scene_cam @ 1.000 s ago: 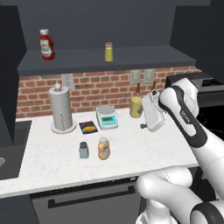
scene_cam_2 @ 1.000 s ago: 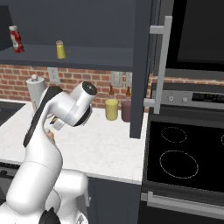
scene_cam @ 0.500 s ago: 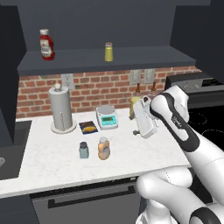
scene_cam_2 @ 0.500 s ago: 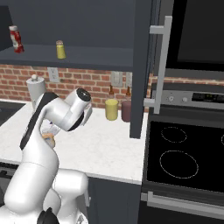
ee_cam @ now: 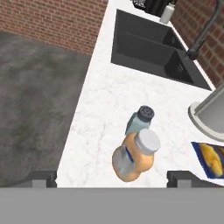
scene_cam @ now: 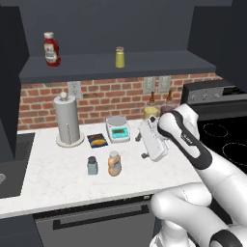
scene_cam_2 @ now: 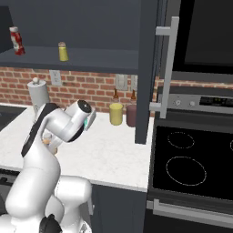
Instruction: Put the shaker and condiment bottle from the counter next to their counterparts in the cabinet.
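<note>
Gripper (scene_cam: 144,147) spread wide, empty; shaker (ee_cam: 140,120) near condiment bottle (ee_cam: 134,156) risks toppling if a finger clips it

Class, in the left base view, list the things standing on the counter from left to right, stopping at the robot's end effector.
Paper towel roll → shaker → condiment bottle → end effector.

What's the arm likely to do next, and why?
Probably ease the open gripper forward around the orange bottle. It stands on the counter centred between the finger tips, not yet gripped, with the shaker just behind it.
</note>
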